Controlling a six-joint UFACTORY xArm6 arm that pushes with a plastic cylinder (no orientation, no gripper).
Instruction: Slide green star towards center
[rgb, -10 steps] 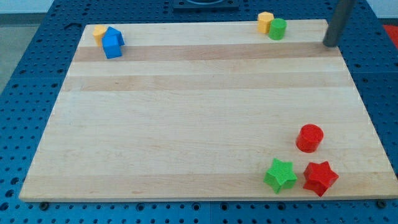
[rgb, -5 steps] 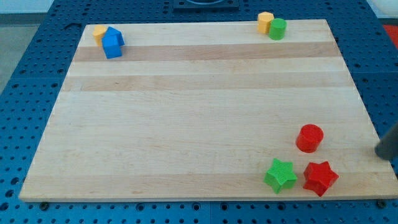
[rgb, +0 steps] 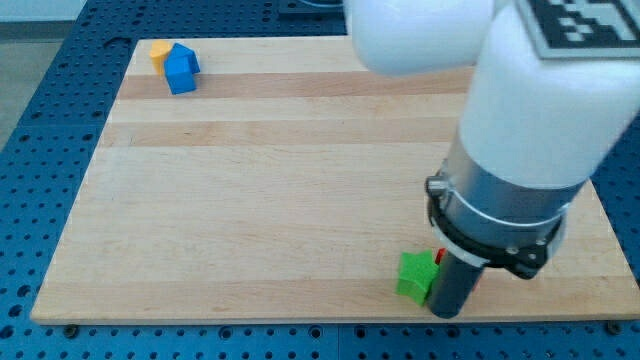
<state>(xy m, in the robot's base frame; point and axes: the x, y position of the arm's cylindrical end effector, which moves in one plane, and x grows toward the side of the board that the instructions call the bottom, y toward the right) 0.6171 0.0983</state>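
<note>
The green star (rgb: 415, 276) lies near the board's bottom edge, right of the middle, partly hidden by my rod. My tip (rgb: 445, 312) rests on the board just to the star's right and slightly below it, touching or nearly touching it. A sliver of a red block (rgb: 439, 257) shows just above the rod; the rest of it is hidden behind the arm.
A blue block (rgb: 181, 68) and a yellow block (rgb: 159, 50) sit together at the wooden board's (rgb: 250, 180) top left corner. The large white and grey arm body (rgb: 520, 130) covers the view's right side and hides the board there.
The arm swung in from the view's right edge and now fills the right side. The green star has shifted left. The red blocks are now mostly hidden, and the top-right yellow and green blocks are now hidden.
</note>
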